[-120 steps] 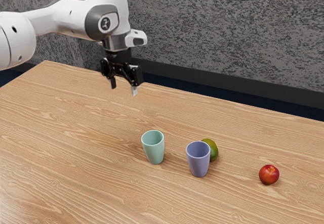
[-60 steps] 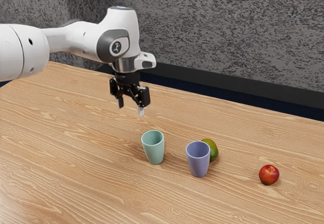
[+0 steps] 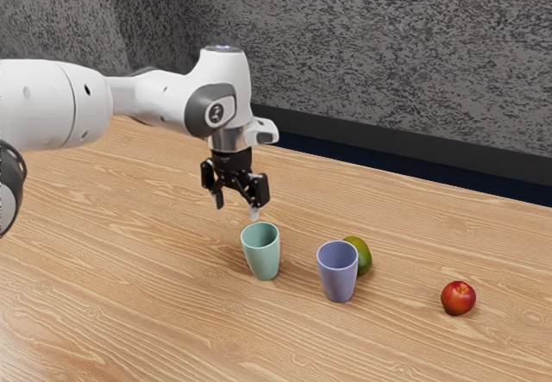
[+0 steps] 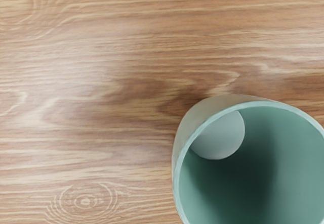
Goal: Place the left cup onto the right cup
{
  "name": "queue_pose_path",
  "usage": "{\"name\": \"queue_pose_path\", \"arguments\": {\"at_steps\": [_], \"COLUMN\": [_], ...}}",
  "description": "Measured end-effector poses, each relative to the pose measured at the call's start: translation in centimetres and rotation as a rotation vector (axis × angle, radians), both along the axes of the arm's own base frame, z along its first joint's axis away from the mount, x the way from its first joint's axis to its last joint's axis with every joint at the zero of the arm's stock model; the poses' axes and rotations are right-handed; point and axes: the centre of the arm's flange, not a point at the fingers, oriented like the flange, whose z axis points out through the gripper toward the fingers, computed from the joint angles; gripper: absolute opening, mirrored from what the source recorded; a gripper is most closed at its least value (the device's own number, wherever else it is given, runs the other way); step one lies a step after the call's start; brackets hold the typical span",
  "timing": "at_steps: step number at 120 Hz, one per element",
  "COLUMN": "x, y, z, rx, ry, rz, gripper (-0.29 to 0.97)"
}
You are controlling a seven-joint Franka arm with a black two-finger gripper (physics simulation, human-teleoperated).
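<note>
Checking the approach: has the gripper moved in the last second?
Yes. The gripper went toward the exterior view's right and down, closing on the green cup, now just above its rim.

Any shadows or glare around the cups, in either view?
Exterior view: soft light, faint shadows beside the green cup and purple cup, no glare on the table. Wrist view: a dark soft shadow on the table beside the green cup, its inside shaded.

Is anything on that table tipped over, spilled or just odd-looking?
Nothing stands out. The green cup and purple cup stand upright, the green one empty. A green fruit sits just behind the purple cup, and an apple lies apart. The gripper hangs open above the green cup.
</note>
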Motion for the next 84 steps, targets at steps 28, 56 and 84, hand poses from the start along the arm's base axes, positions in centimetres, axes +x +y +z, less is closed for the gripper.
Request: {"name": "queue_pose_path", "arguments": {"at_steps": [28, 56, 84], "x": [0.4, 0.4, 0.7], "y": [-0.3, 0.0, 0.0], "z": [-2.0, -4.8, -6.6], "rx": [-0.005, 0.0, -0.006], "ry": [0.002, 0.022, 0.031], "rz": [0.02, 0.04, 0.058], "gripper": [0.65, 0.65, 0.63]}}
